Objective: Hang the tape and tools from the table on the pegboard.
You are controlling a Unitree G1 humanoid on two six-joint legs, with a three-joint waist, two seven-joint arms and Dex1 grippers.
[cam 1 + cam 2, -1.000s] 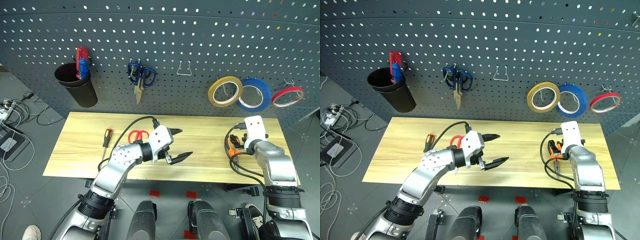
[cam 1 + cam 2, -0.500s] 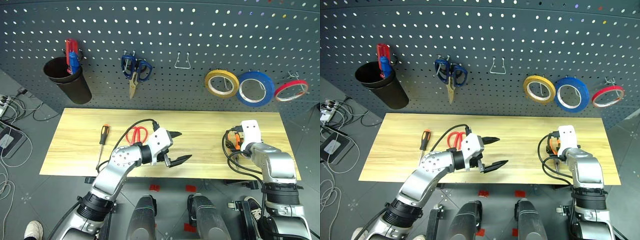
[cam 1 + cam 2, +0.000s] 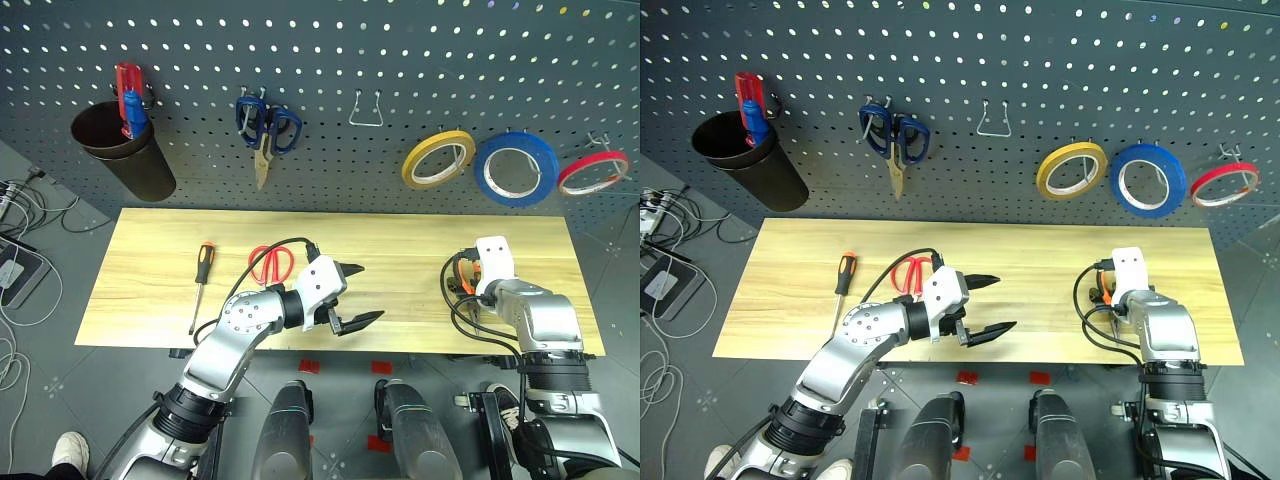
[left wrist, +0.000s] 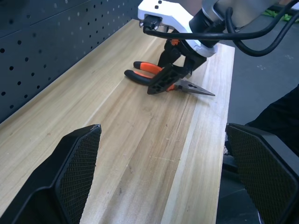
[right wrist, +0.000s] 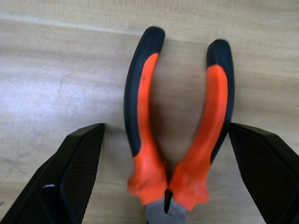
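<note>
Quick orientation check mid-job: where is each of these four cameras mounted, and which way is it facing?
Left eye: on the head, looking forward and down over the table and pegboard; both arms show.
Right eye: beside it, same scene.
Left wrist: on the left arm, looking along the table between its wide-open fingers at the right gripper over the pliers.
Right wrist: on the right arm, looking down on the pliers' handles between its own fingers.
Both wrist views share the pliers.
</note>
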